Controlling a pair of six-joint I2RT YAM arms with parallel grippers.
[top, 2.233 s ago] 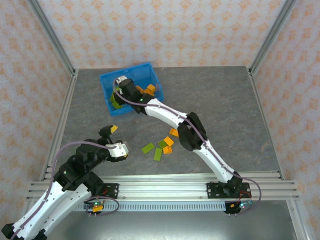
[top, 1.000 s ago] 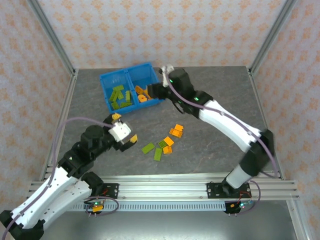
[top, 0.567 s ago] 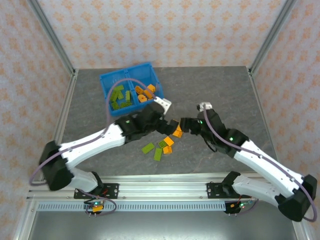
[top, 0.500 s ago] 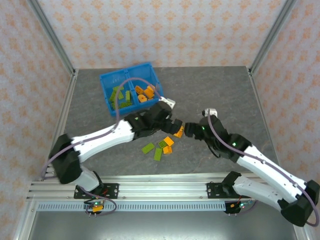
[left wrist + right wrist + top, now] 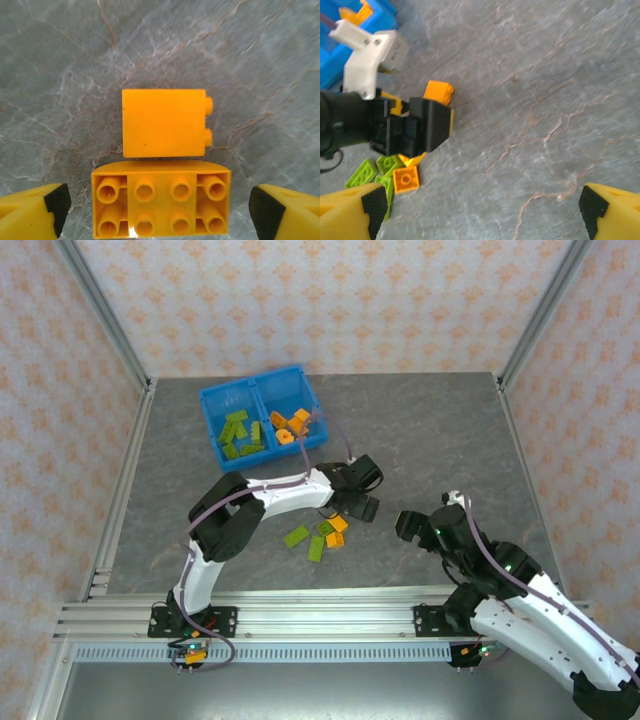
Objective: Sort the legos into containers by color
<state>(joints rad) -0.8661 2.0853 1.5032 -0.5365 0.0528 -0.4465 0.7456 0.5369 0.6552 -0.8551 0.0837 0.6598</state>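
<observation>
- Left tool [image 5: 357, 496] is opened wide above a studs-up orange lego [image 5: 161, 205], which touches a second orange lego [image 5: 165, 130] on the bench [image 5: 60, 60].
- Right tool [image 5: 480, 210] is also wide, empty.
- Blue bin [image 5: 262, 388] holds green legos [image 5: 240, 435] in its left compartment and orange ones in its right.

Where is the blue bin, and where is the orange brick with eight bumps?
blue bin [image 5: 221, 402]: top external view, bare floor of its left compartment.
eight-stud orange brick [image 5: 161, 202]: left wrist view, middle of its studded face.
</observation>
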